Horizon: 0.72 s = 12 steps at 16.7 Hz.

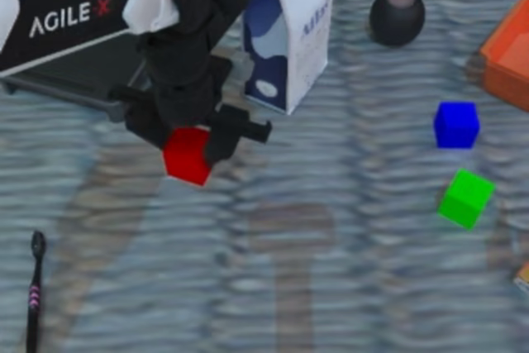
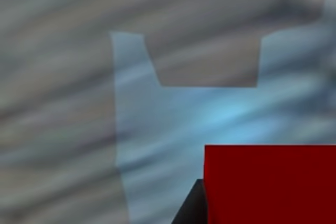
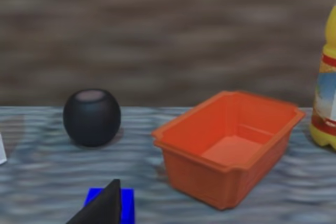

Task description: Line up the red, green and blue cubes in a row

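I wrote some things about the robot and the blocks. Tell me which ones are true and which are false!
1. The left gripper is holding the red cube. True.
2. The green cube sits inside the orange bin. False: it rests on the table, apart from the bin.
3. The blue cube and the green cube are on the table's right side. True.
4. The milk carton is lying flat. False: it stands upright.
5. A toothbrush lies near the left edge of the table. True.
6. The three cubes are already in a row. False: the red one is far left of the other two.
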Tool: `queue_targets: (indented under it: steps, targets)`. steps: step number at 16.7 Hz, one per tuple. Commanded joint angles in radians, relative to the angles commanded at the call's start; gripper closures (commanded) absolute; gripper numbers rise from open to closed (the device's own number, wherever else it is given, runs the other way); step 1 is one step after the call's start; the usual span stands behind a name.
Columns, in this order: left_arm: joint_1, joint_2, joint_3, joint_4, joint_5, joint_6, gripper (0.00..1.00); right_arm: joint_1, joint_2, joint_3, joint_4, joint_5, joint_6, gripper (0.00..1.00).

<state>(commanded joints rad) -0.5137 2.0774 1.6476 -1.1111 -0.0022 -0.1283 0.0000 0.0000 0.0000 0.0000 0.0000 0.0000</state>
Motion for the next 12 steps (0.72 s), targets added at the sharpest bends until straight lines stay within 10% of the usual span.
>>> queue_targets:
  steps: [12]
  targets:
    - [-0.107, -0.176, -0.180, 0.002, -0.011, -0.489, 1.00, 0.000, 0.000, 0.000, 0.000, 0.000, 0.000, 0.00]
